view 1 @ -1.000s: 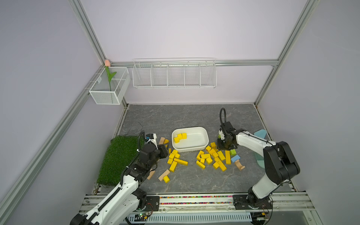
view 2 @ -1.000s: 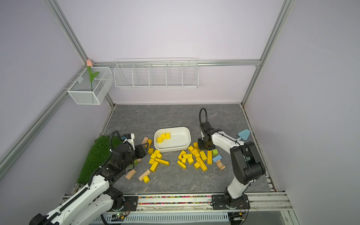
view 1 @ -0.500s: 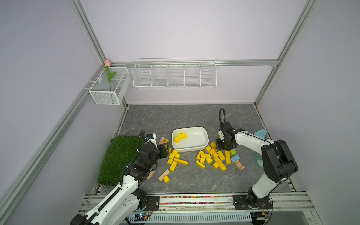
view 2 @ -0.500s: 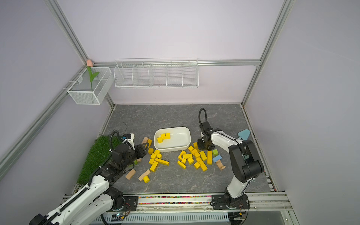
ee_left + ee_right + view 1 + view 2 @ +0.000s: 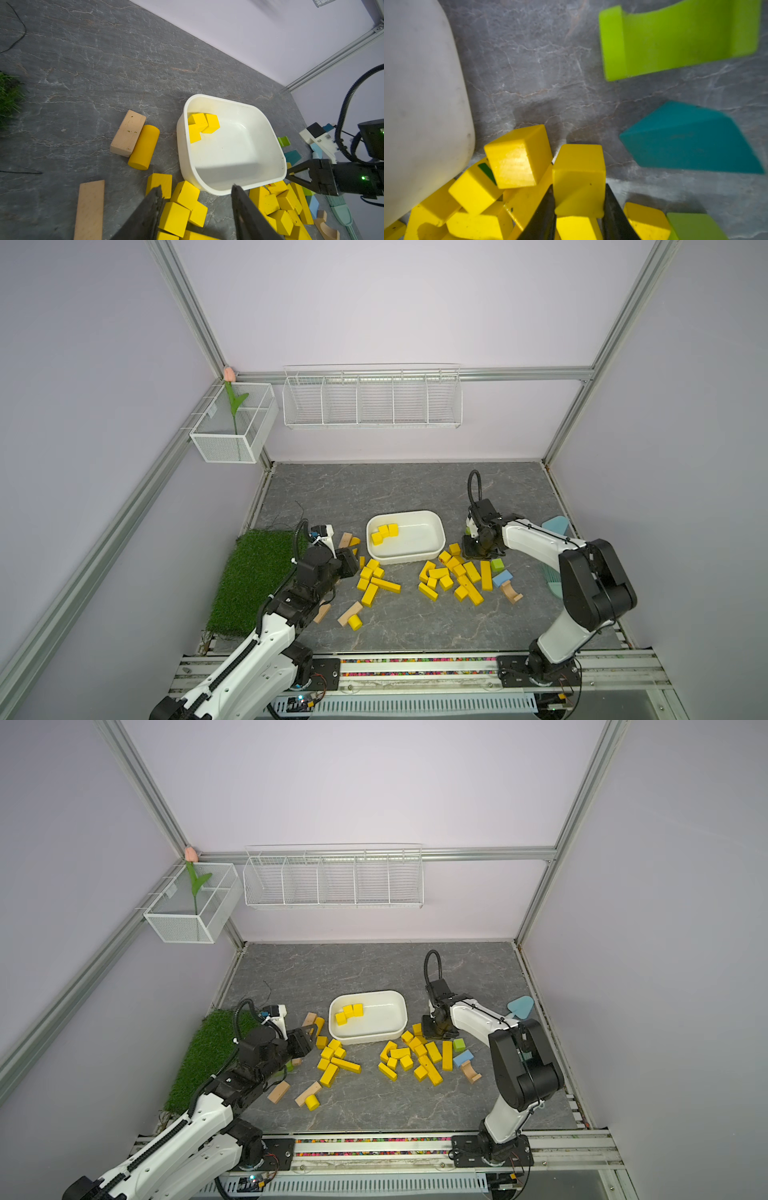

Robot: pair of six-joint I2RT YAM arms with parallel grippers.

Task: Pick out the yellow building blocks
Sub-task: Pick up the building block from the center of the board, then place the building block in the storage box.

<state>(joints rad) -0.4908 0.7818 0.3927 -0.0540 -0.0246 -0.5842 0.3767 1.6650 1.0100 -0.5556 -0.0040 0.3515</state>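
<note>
Right gripper (image 5: 579,187) is clamped on a yellow block (image 5: 579,160), with a black finger (image 5: 547,209) pressed against each side of it. I cannot tell whether the block is clear of the tabletop (image 5: 395,493). It sits at the edge of a heap of yellow blocks (image 5: 457,578) that spreads from the gripper back toward its arm's base. A green cube (image 5: 497,564), a blue block (image 5: 501,578) and a tan arch (image 5: 512,592) lie along the heap's side away from the tub.

Just beside the right gripper, between it and the left gripper (image 5: 349,562), stands a white tub (image 5: 436,526). Three yellow cubes (image 5: 349,1012) touch one another in the tub's corner nearer the left gripper. Beyond the right gripper's fingertips, a lime block (image 5: 675,41) and a teal block (image 5: 691,141) lie apart on bare tabletop.

The left gripper's jaws stand apart, gripping nothing. In its wrist view more yellow blocks (image 5: 182,199) lie between and just past its fingers (image 5: 149,207), close against the tub's wall. Off to one side of this gripper a yellow cylinder (image 5: 143,147) lies against a tan block (image 5: 127,133), and a tan plank (image 5: 89,209) lies nearer the fingers. A grass mat (image 5: 253,576) lies behind the gripper, beside its arm.
</note>
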